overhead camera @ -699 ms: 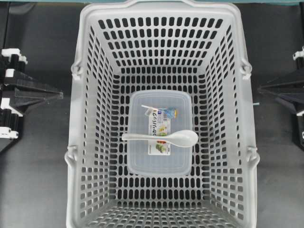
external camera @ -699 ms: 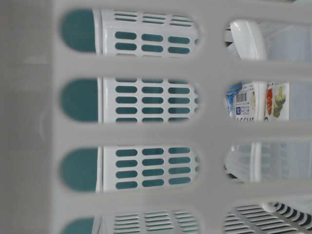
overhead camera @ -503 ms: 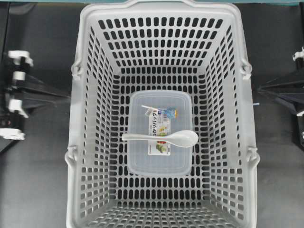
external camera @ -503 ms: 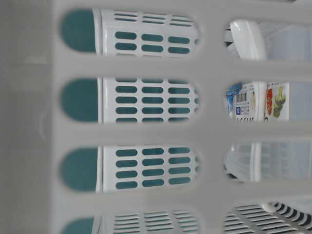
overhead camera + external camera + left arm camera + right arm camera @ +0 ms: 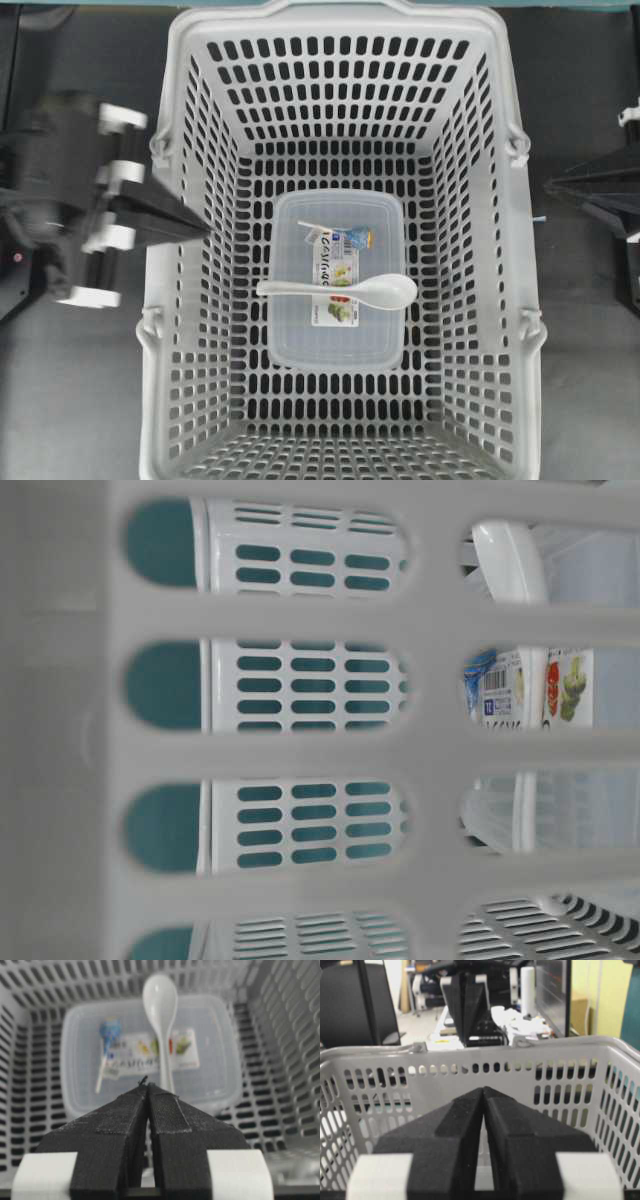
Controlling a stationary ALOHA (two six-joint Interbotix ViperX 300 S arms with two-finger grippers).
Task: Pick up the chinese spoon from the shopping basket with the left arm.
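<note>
- The left end effector (image 5: pixel 195 222) is clenched: in the left wrist view its two black lattice-faced fingers (image 5: pixel 120 1125) press together into a point, with nothing between them.
- In the overhead view that tip sits over the shopping basket (image 5: pixel 160 300) at its 9 o'clock rim, pointing toward 3 o'clock. It is blurred there, and whether it touches the rim cannot be told.
- The right end effector (image 5: pixel 552 186) is also clenched and holds nothing; its fingers (image 5: pixel 455 1135) meet at a tip outside the basket's 3 o'clock wall, apart from it.
- The chinese spoon (image 5: pixel 345 290) lies across the lid of a clear rectangular labelled container (image 5: pixel 300 340) on the basket floor, near the centre. Its bowl points to 3 o'clock and its handle to 9 o'clock, the handle end reaching just past the container's edge.
- From the left end effector, the spoon lies toward 4 o'clock in the overhead view, down inside the basket and well apart from the tip.
- In the left wrist view the spoon (image 5: pixel 161 1015) runs straight toward 12 o'clock from the closed tip, handle end nearest, bowl farthest.
- The table-level view looks through the basket's slotted wall (image 5: pixel 300 750); the container's label (image 5: pixel 525 688) shows through the slots at 3 o'clock.
- The basket stands on a dark bench (image 5: pixel 70 400).
</note>
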